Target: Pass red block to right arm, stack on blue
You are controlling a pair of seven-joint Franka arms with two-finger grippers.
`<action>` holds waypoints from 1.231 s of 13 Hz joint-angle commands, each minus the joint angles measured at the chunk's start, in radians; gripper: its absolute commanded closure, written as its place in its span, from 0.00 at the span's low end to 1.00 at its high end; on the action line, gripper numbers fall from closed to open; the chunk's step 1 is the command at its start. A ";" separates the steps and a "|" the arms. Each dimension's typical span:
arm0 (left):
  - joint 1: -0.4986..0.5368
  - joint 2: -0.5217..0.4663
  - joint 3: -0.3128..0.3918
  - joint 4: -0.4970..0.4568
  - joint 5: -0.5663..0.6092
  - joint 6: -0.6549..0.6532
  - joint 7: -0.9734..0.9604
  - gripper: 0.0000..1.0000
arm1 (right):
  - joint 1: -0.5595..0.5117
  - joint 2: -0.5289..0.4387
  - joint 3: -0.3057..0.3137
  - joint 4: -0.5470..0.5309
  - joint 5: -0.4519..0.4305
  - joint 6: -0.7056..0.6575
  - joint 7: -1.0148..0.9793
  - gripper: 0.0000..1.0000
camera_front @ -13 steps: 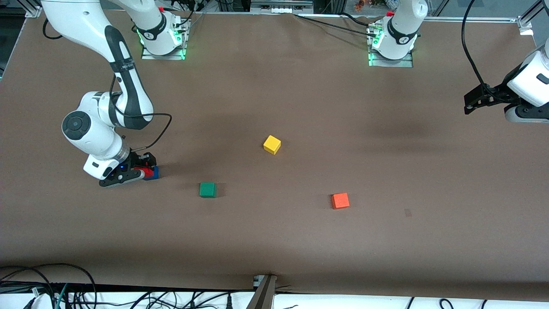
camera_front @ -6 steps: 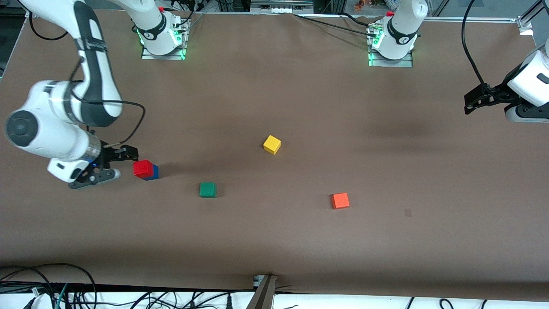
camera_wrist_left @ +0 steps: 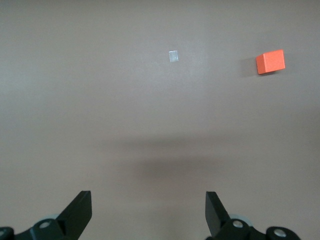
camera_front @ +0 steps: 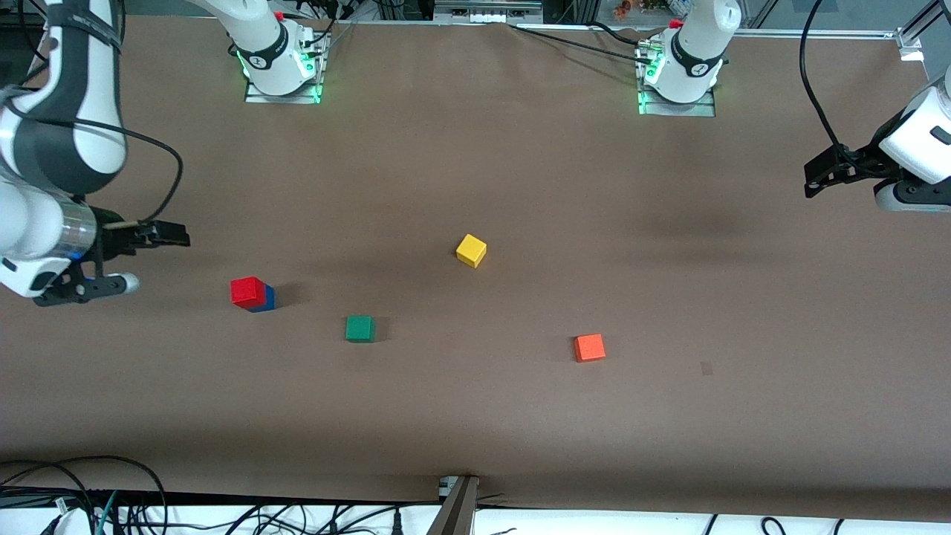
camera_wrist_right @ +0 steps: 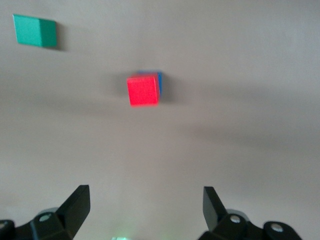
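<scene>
The red block (camera_front: 247,290) sits on top of the blue cube (camera_front: 268,299), a two-cube stack toward the right arm's end of the table. My right gripper (camera_front: 156,260) hangs open and empty over the table, off to the side of the stack toward that end and apart from it. In the right wrist view the red block (camera_wrist_right: 143,90) covers most of the blue cube (camera_wrist_right: 158,76), well ahead of the open right gripper (camera_wrist_right: 145,205). My left gripper (camera_front: 813,178) waits open over the left arm's end of the table, and the left wrist view shows this left gripper (camera_wrist_left: 148,210) holding nothing.
A green cube (camera_front: 360,328) lies near the stack, toward the table's middle. A yellow cube (camera_front: 471,250) sits at the middle. An orange cube (camera_front: 589,347) lies toward the left arm's end, with a small pale mark (camera_front: 706,367) on the cloth beside it.
My right gripper, which stood around the red block on the blue cube, has let go and drawn up and away toward the right arm's end. The stack stays put. The left arm is still.
</scene>
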 commanded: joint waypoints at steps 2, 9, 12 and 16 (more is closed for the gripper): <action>0.016 -0.012 -0.014 0.002 -0.014 -0.004 -0.008 0.00 | -0.013 -0.060 0.023 0.069 -0.022 -0.139 0.159 0.00; 0.016 -0.010 -0.013 0.002 -0.014 -0.004 -0.009 0.00 | -0.344 -0.325 0.445 -0.096 -0.162 -0.171 0.256 0.00; 0.016 -0.012 -0.013 0.002 -0.014 -0.004 -0.009 0.00 | -0.357 -0.365 0.466 -0.096 -0.168 -0.182 0.257 0.00; 0.014 -0.009 -0.014 0.002 -0.014 -0.002 -0.011 0.00 | -0.357 -0.397 0.467 -0.093 -0.186 -0.182 0.261 0.00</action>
